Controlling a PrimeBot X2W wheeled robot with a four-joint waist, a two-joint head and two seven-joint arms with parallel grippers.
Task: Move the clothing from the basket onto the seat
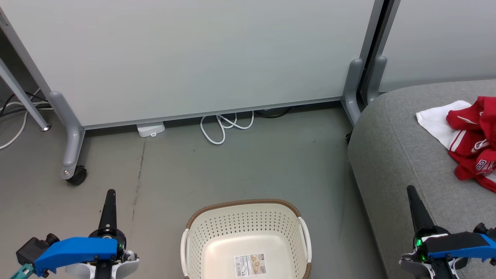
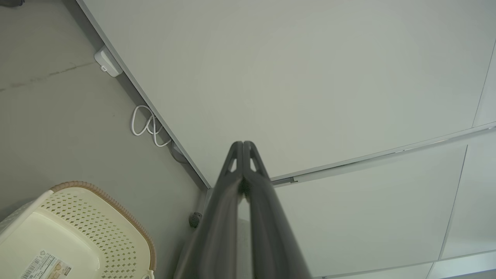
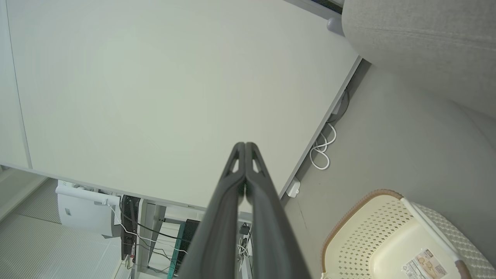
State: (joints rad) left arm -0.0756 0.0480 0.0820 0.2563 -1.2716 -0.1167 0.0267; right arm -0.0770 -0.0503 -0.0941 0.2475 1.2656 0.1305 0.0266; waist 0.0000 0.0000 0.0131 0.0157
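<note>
Partly out of frame: clothing [image 1: 471, 133], seat [image 1: 395, 162], basket [image 1: 248, 224].

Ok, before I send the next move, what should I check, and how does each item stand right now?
1. Basket emptied: ok, the part in view holds a label, no garments.
2. Clothing on the seat: ok, lying in a heap on it.
3. Whole heap on the seat: cannot tell, it runs past the picture's right edge.
4. Left gripper free: ok, shut on nothing.
5. Right gripper free: ok, shut on nothing.
</note>
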